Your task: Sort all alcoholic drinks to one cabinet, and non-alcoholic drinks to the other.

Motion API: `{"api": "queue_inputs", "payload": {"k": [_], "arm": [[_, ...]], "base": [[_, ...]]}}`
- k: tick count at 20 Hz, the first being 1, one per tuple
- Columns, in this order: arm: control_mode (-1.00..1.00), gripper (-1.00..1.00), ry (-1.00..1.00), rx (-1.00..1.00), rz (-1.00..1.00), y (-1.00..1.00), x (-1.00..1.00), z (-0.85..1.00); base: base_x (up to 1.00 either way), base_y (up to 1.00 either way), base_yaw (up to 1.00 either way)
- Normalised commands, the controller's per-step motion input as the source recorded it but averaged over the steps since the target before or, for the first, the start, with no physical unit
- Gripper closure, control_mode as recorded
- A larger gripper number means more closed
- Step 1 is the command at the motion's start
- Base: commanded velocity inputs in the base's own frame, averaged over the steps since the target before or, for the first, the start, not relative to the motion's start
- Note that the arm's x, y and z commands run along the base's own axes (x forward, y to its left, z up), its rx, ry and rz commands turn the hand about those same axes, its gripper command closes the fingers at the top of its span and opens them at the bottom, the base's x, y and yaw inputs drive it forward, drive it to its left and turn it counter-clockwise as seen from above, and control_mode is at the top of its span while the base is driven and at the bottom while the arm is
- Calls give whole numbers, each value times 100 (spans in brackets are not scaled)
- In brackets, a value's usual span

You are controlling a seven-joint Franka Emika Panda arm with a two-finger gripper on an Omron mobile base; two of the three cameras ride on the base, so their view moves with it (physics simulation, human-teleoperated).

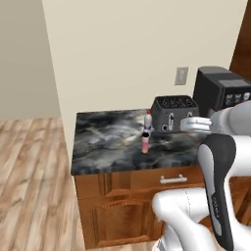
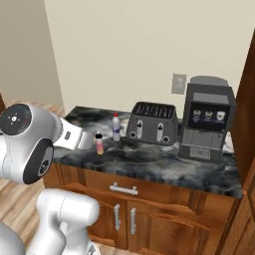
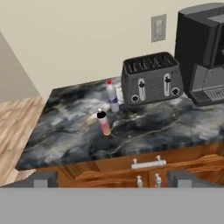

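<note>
- Pink bottle: small, upright, dark-capped, standing on the marbled countertop. Likely light and rigid with a smooth, somewhat slippery wall; easily toppled. Best taken across the mid-body, below the cap.
- White bottle: taller, slim, red-capped, upright just beyond the pink one and near it, though apart. Probably light plastic and tippy because of its height; grasp at the waist. Whether either drink is alcoholic cannot be read.
- Gripper: jaws released, spread wide, holding nothing. Both bottles lie ahead of the jaws, well apart from them, slightly toward the left tip.
- Toaster: dark, beyond the jaws, just beside the white bottle; a possible obstruction on approach.
- Coffee machine: farther toward the right tip's side.
- Drawer handle: nearest the jaws, under the counter edge.
- Cabinet: reddish-brown panel beyond the coffee machine.
</note>
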Motion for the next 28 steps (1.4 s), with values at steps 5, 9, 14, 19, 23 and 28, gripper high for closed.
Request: {"api": "queue_inputs", "payload": {"k": [5,9,14,19,23,28], "arm": [[100,-100,0,0,0,0,0,0],[100,-100,0,0,0,0,0,0],[100,-100,0,0,0,0,0,0],[100,-100,0,0,0,0,0,0],[100,-100,0,0,0,0,0,0],[-100,-100,6,-1,0,12,-19,-60]], "base": [[41,35,2],[43,17,1],[50,3,0],[53,2,0],[16,22,0],[0,8,0]]}}
